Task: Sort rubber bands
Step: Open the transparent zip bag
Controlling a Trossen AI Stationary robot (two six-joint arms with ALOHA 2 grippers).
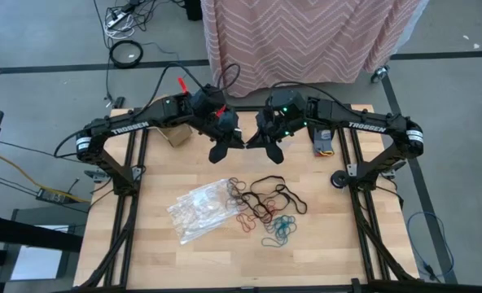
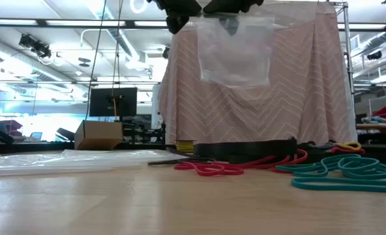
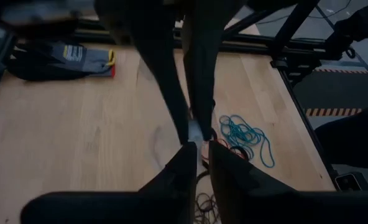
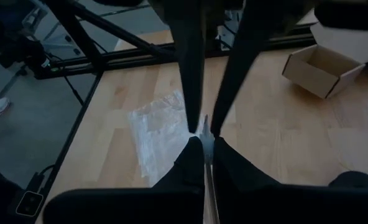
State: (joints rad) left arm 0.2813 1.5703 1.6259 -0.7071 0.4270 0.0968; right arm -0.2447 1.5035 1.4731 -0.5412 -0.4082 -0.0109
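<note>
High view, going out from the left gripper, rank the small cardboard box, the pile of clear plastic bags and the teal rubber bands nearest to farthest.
From the left gripper, raised at the table's back middle:
1. The small open cardboard box, at the back edge on the left arm's side.
2. The pile of clear crinkly plastic bags, toward the table's middle.
3. The teal rubber bands, farther forward, on the right arm's side.

The high camera is looking straight down on the whole table (image 1: 159,244) and both arms. The low camera is sitting at tabletop level, facing across the surface into the room, very near the rubber bands (image 2: 340,171). Each wrist camera is pointing steeply down at the tabletop past its own fingers. The high, low and left wrist views are sharing the middle of the table, where the rubber bands are lying.
</note>
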